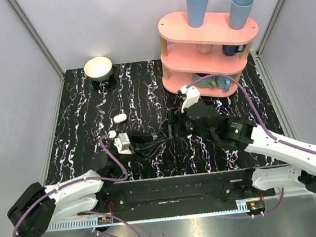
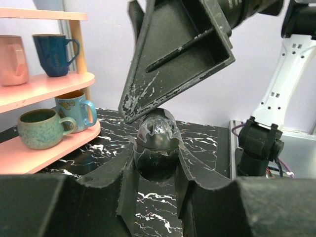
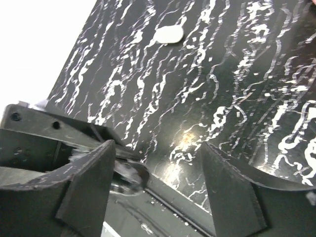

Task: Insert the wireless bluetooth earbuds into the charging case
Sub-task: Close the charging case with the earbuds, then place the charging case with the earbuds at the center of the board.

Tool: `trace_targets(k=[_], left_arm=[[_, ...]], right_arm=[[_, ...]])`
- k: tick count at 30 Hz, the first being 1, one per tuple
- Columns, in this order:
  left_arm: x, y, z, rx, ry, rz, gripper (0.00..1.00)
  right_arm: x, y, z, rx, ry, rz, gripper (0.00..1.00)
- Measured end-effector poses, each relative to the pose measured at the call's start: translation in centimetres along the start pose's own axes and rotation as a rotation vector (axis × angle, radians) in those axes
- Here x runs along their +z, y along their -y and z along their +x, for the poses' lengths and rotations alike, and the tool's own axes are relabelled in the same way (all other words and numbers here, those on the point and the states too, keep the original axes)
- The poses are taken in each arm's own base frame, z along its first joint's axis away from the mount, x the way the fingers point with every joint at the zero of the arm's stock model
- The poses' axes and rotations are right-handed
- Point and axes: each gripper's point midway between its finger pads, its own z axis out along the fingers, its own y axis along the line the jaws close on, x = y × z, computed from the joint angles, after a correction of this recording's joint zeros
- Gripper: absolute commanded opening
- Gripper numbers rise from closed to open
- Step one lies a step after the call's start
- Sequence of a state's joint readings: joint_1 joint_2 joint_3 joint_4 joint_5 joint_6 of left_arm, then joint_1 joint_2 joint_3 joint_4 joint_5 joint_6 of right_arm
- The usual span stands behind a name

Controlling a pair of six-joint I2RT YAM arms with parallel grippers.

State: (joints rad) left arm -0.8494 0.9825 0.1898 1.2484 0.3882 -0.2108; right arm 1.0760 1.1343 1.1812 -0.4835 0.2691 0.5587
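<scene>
Even, bright overhead light; glare on the marble table (image 3: 187, 140); near tools blurred.

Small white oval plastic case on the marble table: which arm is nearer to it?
Left. The left arm is just in front of the white case; the right arm is farther, to its right.

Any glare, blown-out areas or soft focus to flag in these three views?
Top external: evenly lit, sharp across the table. Left wrist: the left pincer, close to the lens, is dark and soft; highlights glint on the dark glossy oval it clamps. Right wrist: upper-left corner blown to white, a warm glare spot on the marble, the white case nearly washed out.
</scene>
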Motion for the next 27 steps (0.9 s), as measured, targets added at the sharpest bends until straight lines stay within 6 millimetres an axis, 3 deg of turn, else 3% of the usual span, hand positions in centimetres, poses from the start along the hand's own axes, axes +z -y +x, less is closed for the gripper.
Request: trace_targets(k=[5, 12, 17, 27], left_arm=[[-0.5, -1.1, -0.3, -0.024, -0.028, -0.082, 0.0], [-1.4, -4.0, 0.1, -0.152, -0.116, -0.302, 0.0], [-3.3, -5.9, 3.5, -0.28, -0.222, -0.464, 0.0], [-3.7, -5.3, 12.5, -0.635, -0.417, -0.53, 0.0]], right_arm=[[-1.2, 2.9, -1.1, 0.024, 0.093, 0.128, 0.87], [-4.2, 6.3, -3.1, 0.091, 0.247, 0.249, 0.89], [-4.4, 7.0, -3.1, 0.118, 0.269, 0.274, 0.89], [-2.9, 7.1, -1.0, 0.139, 0.21, 0.279, 0.9]])
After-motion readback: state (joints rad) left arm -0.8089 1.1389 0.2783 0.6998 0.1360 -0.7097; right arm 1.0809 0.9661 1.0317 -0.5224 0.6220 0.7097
